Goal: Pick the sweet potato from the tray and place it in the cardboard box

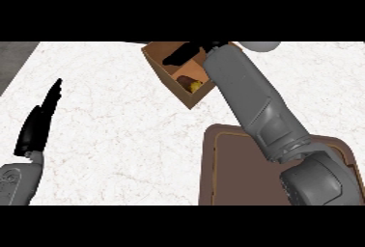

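Sweet potato (188, 83): lying inside cardboard box (162, 72) on the bench (121, 144). Right hand (179, 54): over the box, fingers relaxed, holding nothing. Left hand (39, 123): fingers straight, resting. Brown tray (228, 173): near edge.

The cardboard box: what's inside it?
The sweet potato lies inside the cardboard box. The right hand and forearm cover the rest of the inside.

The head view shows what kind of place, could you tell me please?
Probably a kitchen counter: a white marbled countertop carries a brown tray and an open cardboard box with a sweet potato inside.
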`<state>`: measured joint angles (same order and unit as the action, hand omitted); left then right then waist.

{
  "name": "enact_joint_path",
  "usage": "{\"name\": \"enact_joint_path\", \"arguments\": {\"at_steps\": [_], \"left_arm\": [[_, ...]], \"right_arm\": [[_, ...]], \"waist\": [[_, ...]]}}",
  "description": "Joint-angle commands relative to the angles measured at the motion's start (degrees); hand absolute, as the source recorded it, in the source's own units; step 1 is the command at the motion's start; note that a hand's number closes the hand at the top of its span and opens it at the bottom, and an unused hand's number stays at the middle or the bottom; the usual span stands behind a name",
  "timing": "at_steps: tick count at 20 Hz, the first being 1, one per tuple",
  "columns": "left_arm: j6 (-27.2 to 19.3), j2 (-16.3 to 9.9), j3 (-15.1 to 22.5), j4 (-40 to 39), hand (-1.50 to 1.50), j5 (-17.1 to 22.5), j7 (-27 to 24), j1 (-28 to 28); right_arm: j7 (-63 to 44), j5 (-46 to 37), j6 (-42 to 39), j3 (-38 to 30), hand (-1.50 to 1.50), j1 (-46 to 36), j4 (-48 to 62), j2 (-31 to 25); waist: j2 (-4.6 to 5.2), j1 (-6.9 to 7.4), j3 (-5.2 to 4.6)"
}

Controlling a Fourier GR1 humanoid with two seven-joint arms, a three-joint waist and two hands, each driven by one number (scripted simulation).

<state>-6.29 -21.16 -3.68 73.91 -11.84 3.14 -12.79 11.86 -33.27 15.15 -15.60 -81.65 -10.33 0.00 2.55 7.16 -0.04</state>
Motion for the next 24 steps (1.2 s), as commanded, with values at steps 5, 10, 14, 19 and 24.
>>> {"name": "enact_joint_path", "arguments": {"at_steps": [5,10,14,19,24], "left_arm": [[-1.1,1.1,0.1,1.1,0.0,-0.5,0.6,1.4],[-1.4,-0.3,-2.1,-1.7,0.0,-0.3,1.1,-0.5],[-1.3,0.6,-1.2,1.6,0.0,-0.4,0.6,4.1],[-0.9,-0.2,-1.8,2.3,0.0,-0.3,1.6,3.5],[-0.3,-0.2,-2.4,1.4,0.0,0.1,0.9,3.5]], "right_arm": [[7.0,8.1,1.0,-8.3,-1.5,1.6,-2.6,-3.0],[11.4,11.3,-7.1,-11.2,-1.5,3.7,-2.1,-8.2],[9.5,11.3,-9.5,-11.7,-1.5,3.9,-0.9,-14.5],[13.8,11.4,-15.4,-11.8,-1.5,9.1,-0.5,-20.9],[17.1,11.3,-22.3,-11.7,-1.5,12.0,0.2,-26.8]], "waist": [[-0.4,-1.72,0.08],[-0.63,-3.66,0.05],[-0.94,-3.2,0.06],[-1.06,-3.98,0.12],[-0.94,-3.92,0.16]]}}
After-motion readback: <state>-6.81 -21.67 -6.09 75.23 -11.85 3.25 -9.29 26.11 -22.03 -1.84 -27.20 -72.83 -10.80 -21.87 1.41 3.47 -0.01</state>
